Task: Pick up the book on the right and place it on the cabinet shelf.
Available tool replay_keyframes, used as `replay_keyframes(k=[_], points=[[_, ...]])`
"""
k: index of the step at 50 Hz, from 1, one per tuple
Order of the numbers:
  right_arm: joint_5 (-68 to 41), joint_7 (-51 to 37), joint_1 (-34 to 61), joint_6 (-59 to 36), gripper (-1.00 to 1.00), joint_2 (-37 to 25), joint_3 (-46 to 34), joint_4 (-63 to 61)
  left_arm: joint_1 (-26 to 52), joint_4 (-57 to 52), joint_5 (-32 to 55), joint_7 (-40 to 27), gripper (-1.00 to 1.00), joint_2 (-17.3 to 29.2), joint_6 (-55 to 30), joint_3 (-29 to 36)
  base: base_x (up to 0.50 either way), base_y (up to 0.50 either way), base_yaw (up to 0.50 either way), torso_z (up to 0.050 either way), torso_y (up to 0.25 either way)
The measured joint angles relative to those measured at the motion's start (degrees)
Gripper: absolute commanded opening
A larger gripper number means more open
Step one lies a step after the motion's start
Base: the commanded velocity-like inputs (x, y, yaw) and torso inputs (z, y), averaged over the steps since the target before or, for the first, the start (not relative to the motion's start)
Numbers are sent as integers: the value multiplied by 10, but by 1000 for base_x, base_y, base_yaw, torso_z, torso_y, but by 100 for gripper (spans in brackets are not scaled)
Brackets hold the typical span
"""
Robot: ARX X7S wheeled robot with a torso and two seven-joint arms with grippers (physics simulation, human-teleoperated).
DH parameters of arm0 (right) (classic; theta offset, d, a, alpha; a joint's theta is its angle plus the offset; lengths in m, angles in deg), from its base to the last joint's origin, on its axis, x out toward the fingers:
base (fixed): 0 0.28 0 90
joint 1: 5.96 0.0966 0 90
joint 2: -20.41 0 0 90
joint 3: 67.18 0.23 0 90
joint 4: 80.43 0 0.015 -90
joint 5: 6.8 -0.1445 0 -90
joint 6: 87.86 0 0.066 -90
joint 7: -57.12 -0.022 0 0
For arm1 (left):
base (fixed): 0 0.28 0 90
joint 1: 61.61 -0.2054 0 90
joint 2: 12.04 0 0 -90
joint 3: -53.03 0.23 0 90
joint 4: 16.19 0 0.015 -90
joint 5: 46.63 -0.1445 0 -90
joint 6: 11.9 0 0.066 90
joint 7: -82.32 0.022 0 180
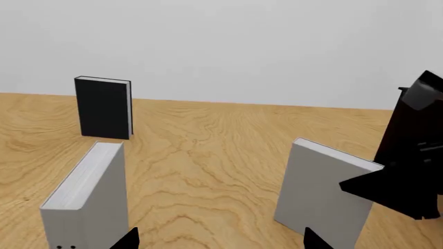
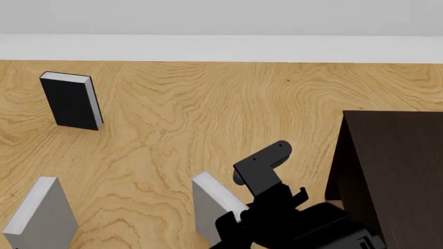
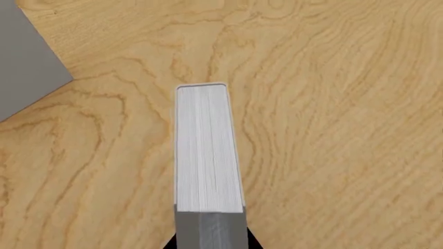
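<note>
Currently the right gripper [image 2: 232,220] is at the book [image 2: 216,207], the plain light-grey hardcover standing upright on the wood-grain counter [image 2: 207,114], front centre of the head view. The right wrist view looks straight down on the book's white page edges, with a dark fingertip [image 3: 170,243] showing on either side of the grey spine end. The fingers straddle the book, one per cover. Can't tell from these views whether the pads actually touch the covers, so the grip state is unconfirmed. The book's base looks to be resting on the counter, not lifted.

The left gripper [image 1: 218,239] shows only as two dark fingertips at the edge of its own wrist view, spread well apart with nothing between them. It is not visible in the head view.

The cabinet [image 2: 391,166] is the very dark brown box at the right of the head view, just beside the right arm. Only its flat top and one side show; the shelf itself isn't visible.

The grey book with dots on its spine [image 2: 41,215] stands front left. The black book [image 2: 70,100] stands upright further back on the left, well apart from the others.
</note>
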Motion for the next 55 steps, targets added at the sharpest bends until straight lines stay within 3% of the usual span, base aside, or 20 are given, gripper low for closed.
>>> replay_keyframes(k=[13,35,45,55], points=[[7,-26,-26,2,-100,-10,2,-62,7,4,1,-1,100,2,-2,3,0,0,0,0,0],[50,-201,-77,-104,-100,-51,-11,-366,12,5,2,-3,100,6,-7,11,0,0,0,0,1],[96,-286,-110,-112,-100,-53,-41,-424,12,2,2,-4,100,7,-9,16,0,0,0,0,1],[165,-365,-126,-113,-100,-50,-121,-427,14,1,3,-5,100,8,-11,20,0,0,0,0,1]])
